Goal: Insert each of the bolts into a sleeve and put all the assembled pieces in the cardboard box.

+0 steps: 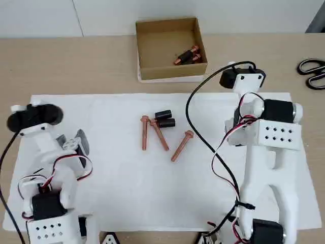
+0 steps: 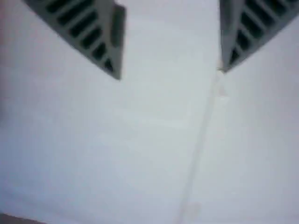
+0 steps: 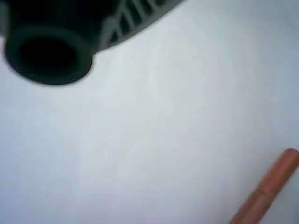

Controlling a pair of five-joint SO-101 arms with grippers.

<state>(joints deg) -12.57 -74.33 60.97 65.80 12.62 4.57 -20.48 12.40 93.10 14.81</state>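
3 copper bolts lie loose on the white sheet (image 1: 101, 193). The left bolt (image 1: 144, 133) runs straight toward the cardboard box (image 1: 162, 46), head at the far end. The middle bolt (image 1: 159, 134) has its head just beside the left bolt's head, and its shaft slants away toward the near right. The right bolt (image 1: 182, 146) lies apart, head far and shaft slanting to the near left.

2 black sleeves (image 1: 165, 118) lie side by side near the middle bolt's head, long axes across the desk (image 1: 76, 66). A 3rd sleeve (image 3: 46, 56) is clamped in the right pincer (image 3: 96, 39), open end toward the wrist camera, raised over the sheet.

2 assembled pieces (image 1: 186, 55) rest in the box's near right corner, slanted with their heads to the far right.

The left pincer (image 1: 76, 140) is low over the sheet's left part, its 2 fingers (image 2: 100, 42) apart with nothing between them.

The desk is pale wood. 1 pair of scissors (image 1: 312, 71) lies at its right edge, and a white wall stands behind.
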